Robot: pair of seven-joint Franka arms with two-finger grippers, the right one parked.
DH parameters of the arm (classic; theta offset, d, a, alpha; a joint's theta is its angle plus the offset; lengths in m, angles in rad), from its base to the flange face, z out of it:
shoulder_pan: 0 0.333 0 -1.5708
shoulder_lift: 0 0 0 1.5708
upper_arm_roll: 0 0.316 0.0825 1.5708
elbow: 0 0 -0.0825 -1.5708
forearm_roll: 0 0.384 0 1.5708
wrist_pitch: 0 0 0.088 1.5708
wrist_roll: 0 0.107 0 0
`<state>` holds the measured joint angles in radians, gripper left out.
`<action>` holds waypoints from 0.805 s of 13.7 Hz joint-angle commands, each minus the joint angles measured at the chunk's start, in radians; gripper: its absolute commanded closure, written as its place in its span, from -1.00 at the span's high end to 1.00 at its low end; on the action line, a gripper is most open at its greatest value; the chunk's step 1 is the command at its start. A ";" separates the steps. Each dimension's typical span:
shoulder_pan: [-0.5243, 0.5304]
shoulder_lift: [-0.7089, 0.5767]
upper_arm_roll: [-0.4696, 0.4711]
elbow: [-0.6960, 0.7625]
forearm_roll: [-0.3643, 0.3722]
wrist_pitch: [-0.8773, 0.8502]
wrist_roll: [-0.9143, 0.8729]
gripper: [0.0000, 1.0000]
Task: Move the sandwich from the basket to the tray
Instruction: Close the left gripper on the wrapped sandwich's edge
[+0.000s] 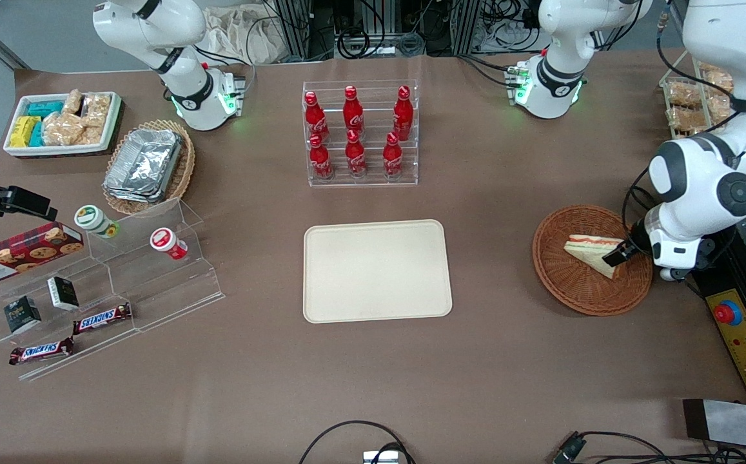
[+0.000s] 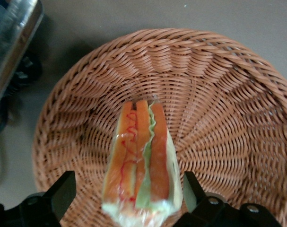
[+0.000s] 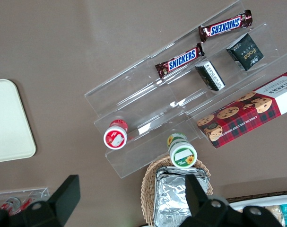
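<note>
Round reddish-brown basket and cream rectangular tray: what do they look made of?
The round reddish-brown basket looks like woven wicker: interlaced strands, slight sheen. The cream rectangular tray seems matte plastic or fibre, finely speckled. The gripper is above the sandwich, fingers open.

We see a brown worktop under even light; cables and metal framing sit above its upper edge.

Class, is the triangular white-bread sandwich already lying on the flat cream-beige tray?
No: the sandwich lies in the round reddish-brown wicker basket, the open gripper above it.
</note>
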<state>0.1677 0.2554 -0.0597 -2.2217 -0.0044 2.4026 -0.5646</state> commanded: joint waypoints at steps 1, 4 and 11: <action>-0.007 0.030 -0.005 0.004 -0.008 0.029 -0.044 1.00; -0.011 0.047 -0.009 0.005 -0.006 0.038 -0.044 -0.89; -0.011 -0.031 -0.038 0.152 0.011 -0.193 0.035 -1.00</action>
<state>0.1593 0.2699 -0.0938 -2.1394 -0.0019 2.3279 -0.5720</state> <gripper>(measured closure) 0.617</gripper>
